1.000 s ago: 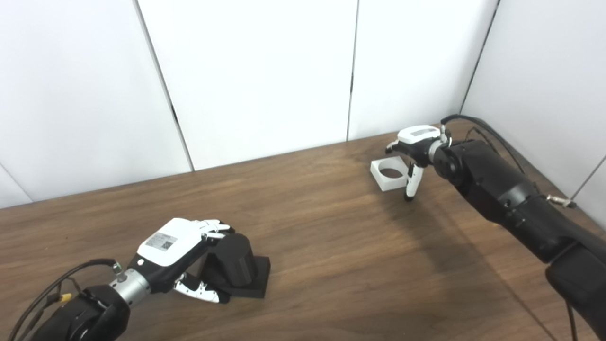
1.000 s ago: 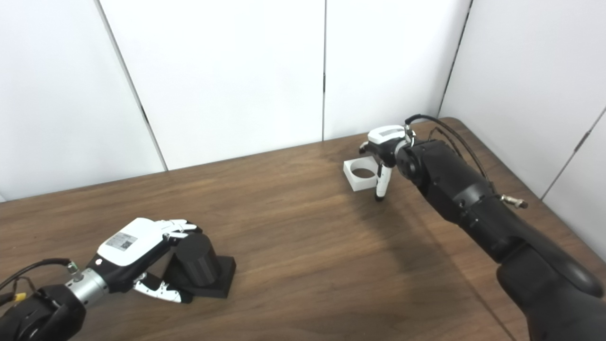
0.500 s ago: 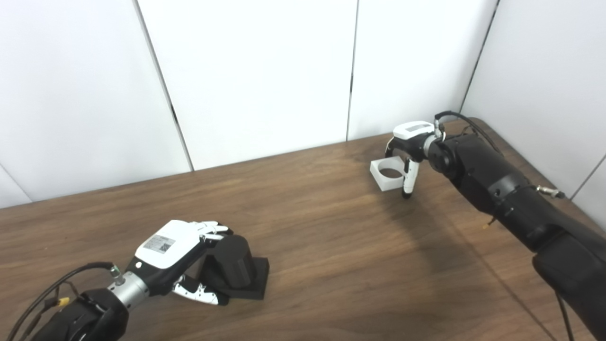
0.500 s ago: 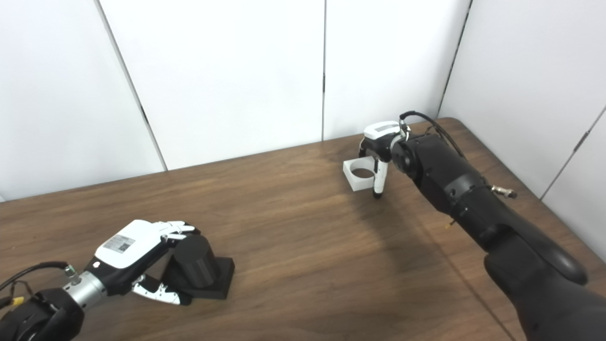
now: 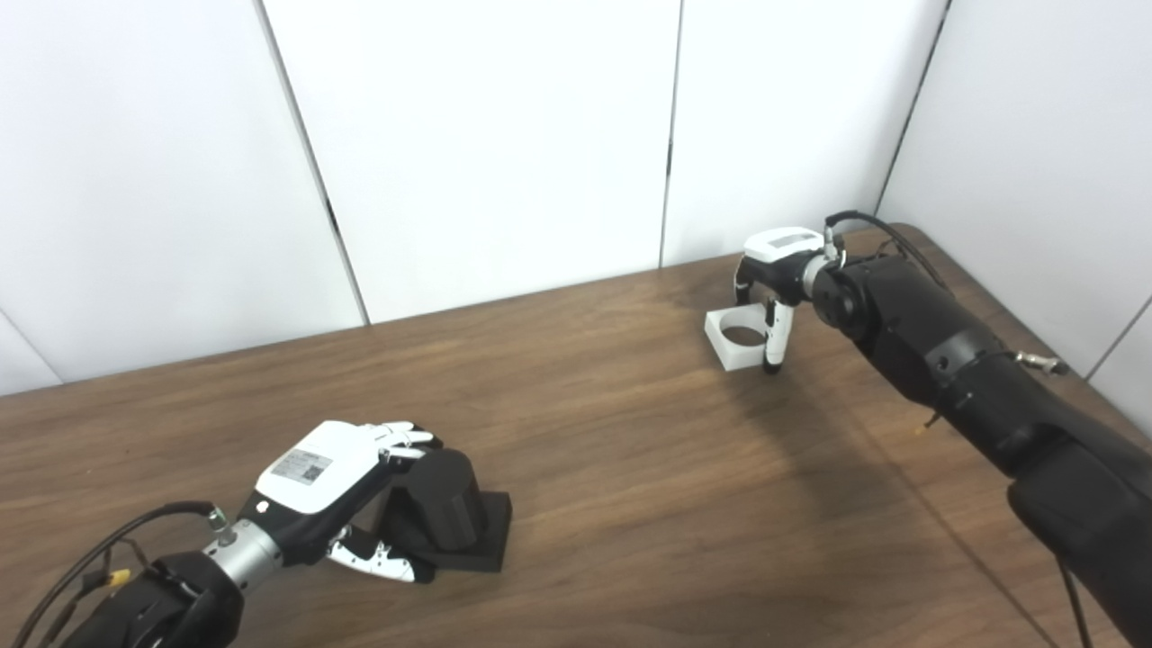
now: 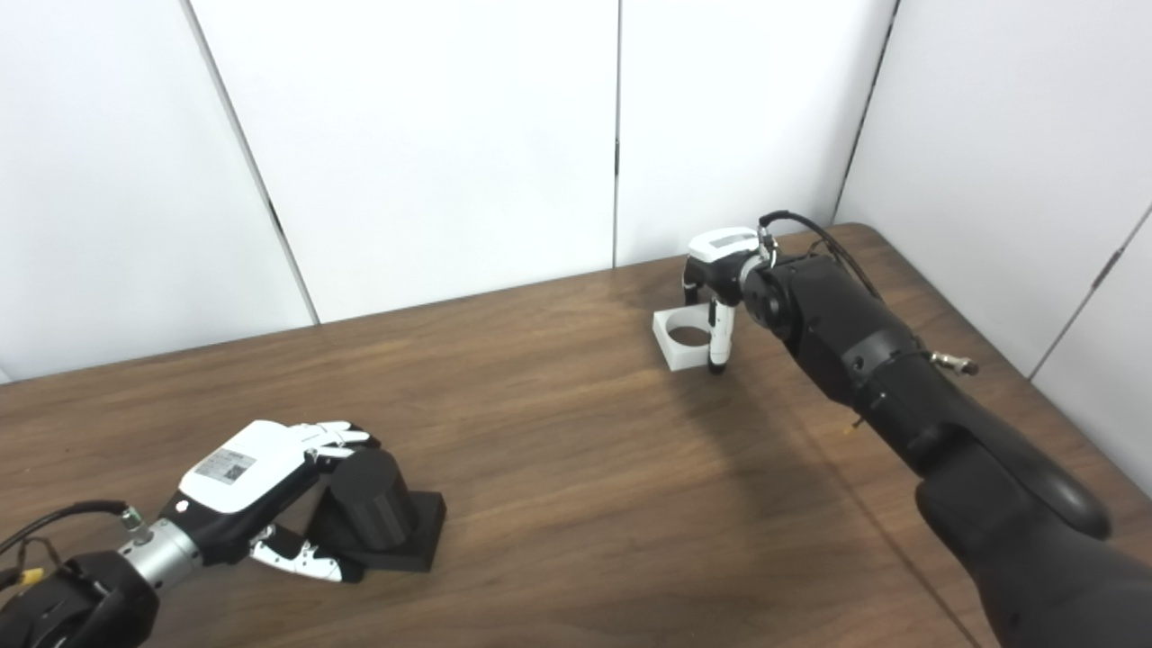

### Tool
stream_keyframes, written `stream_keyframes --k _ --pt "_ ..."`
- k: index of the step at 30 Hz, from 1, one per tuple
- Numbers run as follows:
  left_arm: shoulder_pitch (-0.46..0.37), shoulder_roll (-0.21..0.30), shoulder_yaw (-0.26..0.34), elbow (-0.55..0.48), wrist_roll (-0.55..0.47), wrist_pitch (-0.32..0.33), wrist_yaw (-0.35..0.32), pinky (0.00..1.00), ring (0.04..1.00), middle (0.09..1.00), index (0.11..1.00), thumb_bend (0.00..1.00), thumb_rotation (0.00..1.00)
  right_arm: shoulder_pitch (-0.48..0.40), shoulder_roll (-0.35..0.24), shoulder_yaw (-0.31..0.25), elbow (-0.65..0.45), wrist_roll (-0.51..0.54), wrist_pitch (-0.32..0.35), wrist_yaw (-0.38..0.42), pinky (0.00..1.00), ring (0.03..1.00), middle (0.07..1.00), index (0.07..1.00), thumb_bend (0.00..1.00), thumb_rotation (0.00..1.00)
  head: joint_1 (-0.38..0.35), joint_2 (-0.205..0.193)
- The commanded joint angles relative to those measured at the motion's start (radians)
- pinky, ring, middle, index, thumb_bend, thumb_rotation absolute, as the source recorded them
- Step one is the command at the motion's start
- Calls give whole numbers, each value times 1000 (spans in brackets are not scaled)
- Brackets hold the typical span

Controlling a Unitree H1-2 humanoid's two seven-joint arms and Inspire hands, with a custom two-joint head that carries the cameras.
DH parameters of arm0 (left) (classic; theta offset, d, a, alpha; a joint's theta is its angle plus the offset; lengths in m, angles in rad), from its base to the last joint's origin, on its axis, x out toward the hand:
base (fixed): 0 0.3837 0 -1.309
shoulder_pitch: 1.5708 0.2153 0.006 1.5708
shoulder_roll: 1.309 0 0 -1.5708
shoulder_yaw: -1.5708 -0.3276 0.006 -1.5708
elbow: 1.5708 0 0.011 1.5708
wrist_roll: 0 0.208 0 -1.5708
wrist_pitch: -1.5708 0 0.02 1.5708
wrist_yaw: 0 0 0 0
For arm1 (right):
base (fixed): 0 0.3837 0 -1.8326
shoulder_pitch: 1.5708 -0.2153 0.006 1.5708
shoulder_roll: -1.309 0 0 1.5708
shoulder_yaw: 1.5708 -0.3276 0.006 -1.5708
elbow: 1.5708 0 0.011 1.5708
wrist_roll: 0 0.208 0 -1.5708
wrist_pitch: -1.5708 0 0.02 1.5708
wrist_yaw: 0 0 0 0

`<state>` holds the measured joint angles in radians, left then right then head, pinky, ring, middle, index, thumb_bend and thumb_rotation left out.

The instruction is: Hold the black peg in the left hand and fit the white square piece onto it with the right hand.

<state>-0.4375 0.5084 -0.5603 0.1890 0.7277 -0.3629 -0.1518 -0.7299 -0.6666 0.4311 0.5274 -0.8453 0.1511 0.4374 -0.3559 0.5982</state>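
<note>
The black peg [image 5: 443, 506], a thick cylinder on a square black base [image 5: 493, 538], stands on the table at the near left. My left hand [image 5: 324, 466] is wrapped around it, with the fingers over its top and far side and the thumb low at its front. The white square piece [image 5: 733, 353], with a round hole, lies on the table at the far right. My right hand [image 5: 779, 268] reaches down over its right side. The white thumb [image 5: 772, 337] presses its right wall and the fingers are behind its far edge. The piece rests on the table.
The brown wooden table [image 5: 630, 468] is closed in by white wall panels at the back and right. My right arm [image 5: 954, 360] stretches along the table's right side. The table's far right corner lies just behind the right hand.
My right hand has moved left and closed in on the white piece, and its thumb now touches the piece's side. The left hand and peg have hardly moved.
</note>
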Motion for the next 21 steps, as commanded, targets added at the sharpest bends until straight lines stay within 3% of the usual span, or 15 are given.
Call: stream_keyframes --k 1,14,21 --pt "45 43 -38 24 52 -5 -91 818 884 853 490 524 60 -23 -15 2 3 5 -22 -11 760 865 804 483 522 138 -1 2" --pt "46 40 -34 31 55 -15 -85 811 878 851 490 524 60 0 -21 -27 -26 22 -39 -51 790 862 784 482 520 132 2 8" --pt "44 41 -32 32 52 -17 -83 815 884 850 490 524 60 25 -10 -103 -87 80 -26 -81 807 866 787 480 521 126 8 10"
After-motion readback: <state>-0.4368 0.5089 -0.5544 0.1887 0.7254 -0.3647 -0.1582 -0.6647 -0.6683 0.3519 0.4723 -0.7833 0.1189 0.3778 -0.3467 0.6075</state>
